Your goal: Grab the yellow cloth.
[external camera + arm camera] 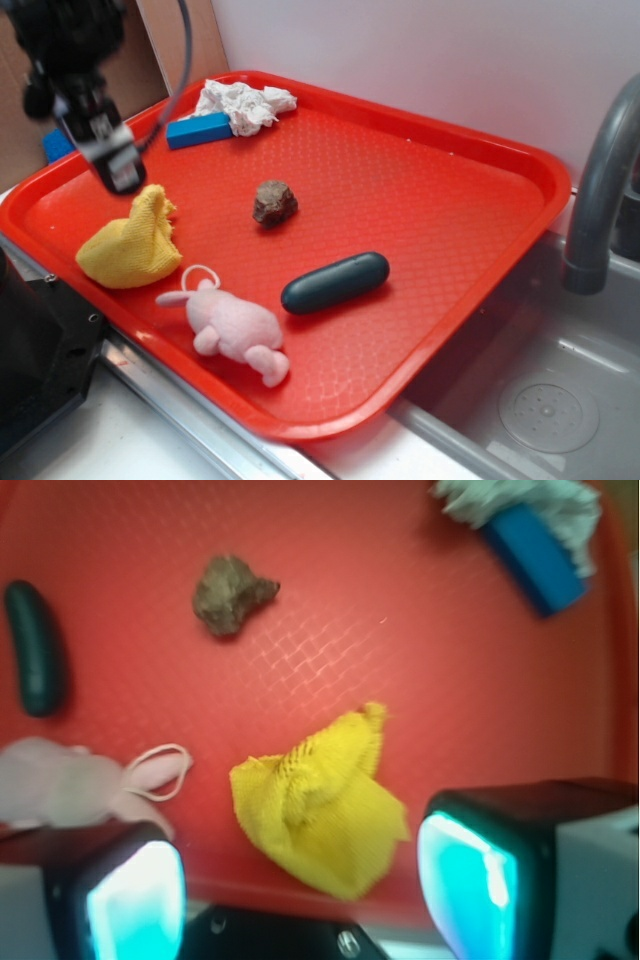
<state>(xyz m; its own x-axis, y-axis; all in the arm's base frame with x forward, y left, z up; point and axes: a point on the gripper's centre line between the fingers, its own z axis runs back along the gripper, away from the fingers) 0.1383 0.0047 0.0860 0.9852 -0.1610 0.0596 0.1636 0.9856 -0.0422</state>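
Note:
The yellow cloth lies bunched at the left edge of the red tray. In the wrist view the cloth sits below and between my two fingers. My gripper hangs above the cloth's upper left, clear of it. In the wrist view the gripper is open and empty, with its cyan-lit pads wide apart on either side of the cloth.
On the tray lie a pink plush toy, a dark capsule-shaped object, a brown lump, a blue block and a white rag. A sink with a grey faucet is to the right.

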